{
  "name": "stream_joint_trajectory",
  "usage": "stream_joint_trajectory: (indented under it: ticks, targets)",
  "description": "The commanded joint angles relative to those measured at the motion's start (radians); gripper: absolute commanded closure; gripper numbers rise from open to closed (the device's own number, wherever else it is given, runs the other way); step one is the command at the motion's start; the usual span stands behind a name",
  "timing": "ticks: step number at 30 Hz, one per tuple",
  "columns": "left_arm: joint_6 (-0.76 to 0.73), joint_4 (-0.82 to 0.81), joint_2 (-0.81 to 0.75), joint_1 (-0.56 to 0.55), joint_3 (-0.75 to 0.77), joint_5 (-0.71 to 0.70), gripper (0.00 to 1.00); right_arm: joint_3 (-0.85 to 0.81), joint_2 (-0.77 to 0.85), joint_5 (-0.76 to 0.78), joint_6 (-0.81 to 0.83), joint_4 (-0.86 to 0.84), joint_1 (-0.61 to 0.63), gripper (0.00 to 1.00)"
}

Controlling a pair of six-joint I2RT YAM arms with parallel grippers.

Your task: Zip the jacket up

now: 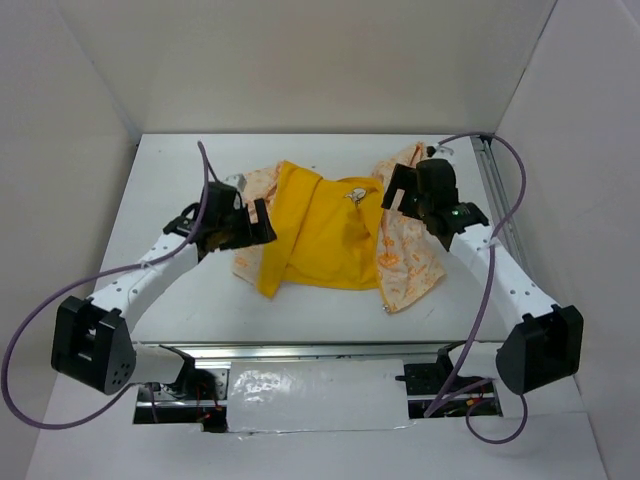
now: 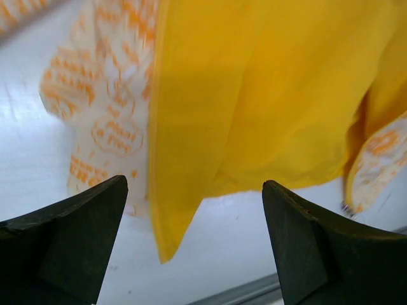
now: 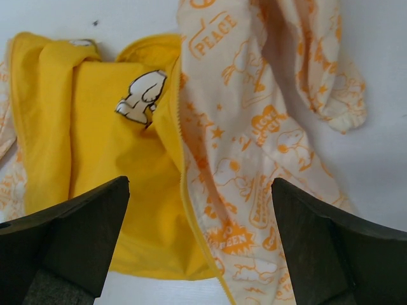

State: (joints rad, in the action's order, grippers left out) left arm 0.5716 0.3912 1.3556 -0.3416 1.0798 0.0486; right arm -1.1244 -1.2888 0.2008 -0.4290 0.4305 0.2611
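The jacket (image 1: 325, 240) lies open on the white table, yellow lining up, cream and orange printed panels at both sides. Its yellow zipper strip (image 3: 194, 216) runs down the edge of the right front panel. My left gripper (image 1: 262, 222) is open and empty above the jacket's left side; in the left wrist view the folded yellow left flap (image 2: 184, 159) hangs between my fingertips (image 2: 95, 210). My right gripper (image 1: 395, 190) is open and empty above the right panel (image 3: 273, 159), with the zipper strip between its fingers.
A white patch (image 3: 140, 95) sits on the lining near the collar. A sleeve with a cuff (image 3: 340, 108) lies to the right. A metal rail (image 1: 500, 200) runs along the table's right edge. White walls enclose the table.
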Motion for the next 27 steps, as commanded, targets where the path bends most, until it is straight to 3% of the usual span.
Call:
stream_joint_trajectory:
  ticks: [1,7,12,15,16,17,19,22,24,27]
  targets:
    - [0.085,-0.001,-0.033,-0.037,-0.162,0.066,0.01,0.052,0.014,-0.02,-0.019,-0.079,0.062,0.0]
    - [0.149,0.029,0.005,-0.088,-0.233,0.031,0.03,0.184,0.103,0.04,-0.094,-0.072,0.139,0.01]
    - [0.191,0.061,0.1,-0.102,-0.225,0.008,0.16,0.311,0.174,0.02,-0.154,-0.053,0.145,0.01]
    - [0.189,0.037,0.117,-0.135,-0.221,0.017,0.55,0.373,0.201,0.015,-0.192,-0.05,0.15,0.02]
    - [0.188,0.034,0.117,-0.143,-0.216,0.016,0.91,0.397,0.201,0.011,-0.204,-0.05,0.152,0.02]
    - [0.194,0.037,0.116,-0.163,-0.193,-0.012,1.0,0.405,0.201,0.009,-0.205,-0.05,0.156,0.02]
    - [0.18,0.078,0.102,-0.183,-0.157,-0.044,1.0,0.42,0.201,0.008,-0.215,-0.041,0.159,0.02]
    - [0.221,0.276,0.088,-0.191,0.0,-0.272,1.0,0.433,0.212,0.032,-0.228,-0.033,0.162,0.02]
    - [0.275,0.465,0.088,-0.192,0.168,-0.411,1.0,0.433,0.233,0.054,-0.231,-0.021,0.164,0.02]
    - [0.292,0.575,0.102,-0.229,0.377,-0.475,1.0,0.425,0.258,0.094,-0.266,0.022,0.161,0.01]
